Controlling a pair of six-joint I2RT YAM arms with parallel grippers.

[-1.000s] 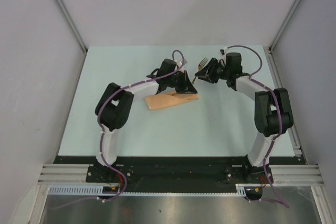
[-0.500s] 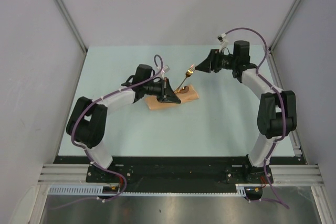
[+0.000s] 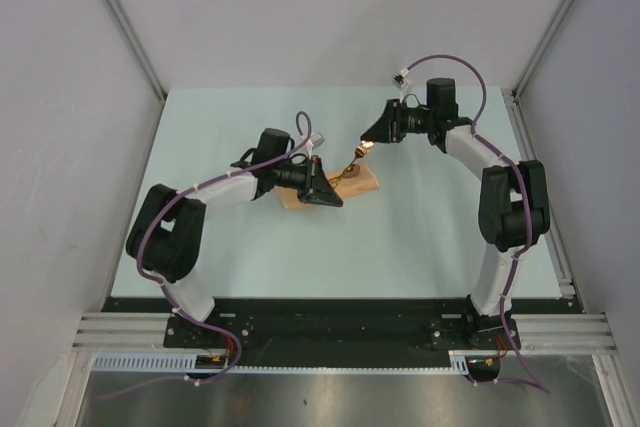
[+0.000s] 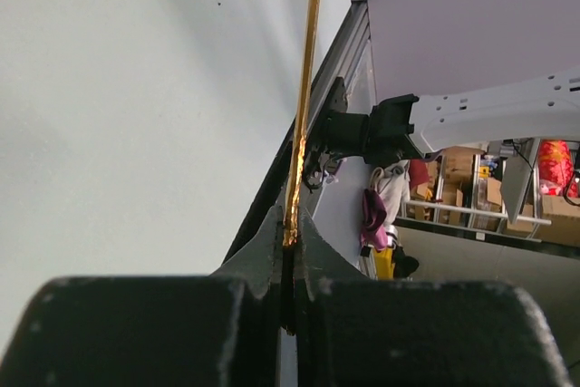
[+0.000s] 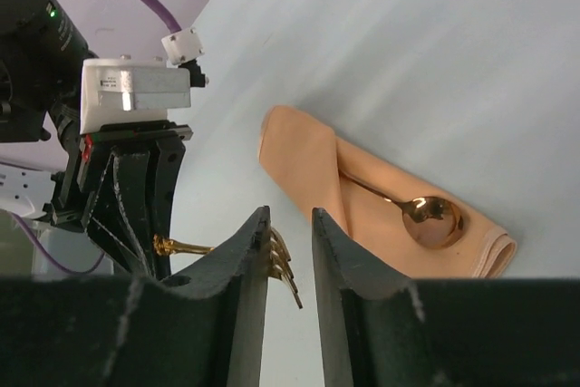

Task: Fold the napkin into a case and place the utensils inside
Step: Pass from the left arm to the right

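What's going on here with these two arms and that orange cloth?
Two robot arms are packing cutlery into a folded peach-orange cloth napkin on the pale table. A shiny copper-gold spoon already lies on the napkin, its handle seemingly tucked under a fold. The left hand is clamped on the handle of a thin gold metal fork, while the right hand sits at the fork's tines; whether it grips them is unclear.

There was one napkin (image 5: 304, 165), two utensils, namely one spoon (image 5: 433, 221) lying on the napkin and one fork (image 4: 311, 61) in the air beside the napkin, and two grippers near it, the left gripper (image 4: 288, 224) and the right gripper (image 5: 290, 219).
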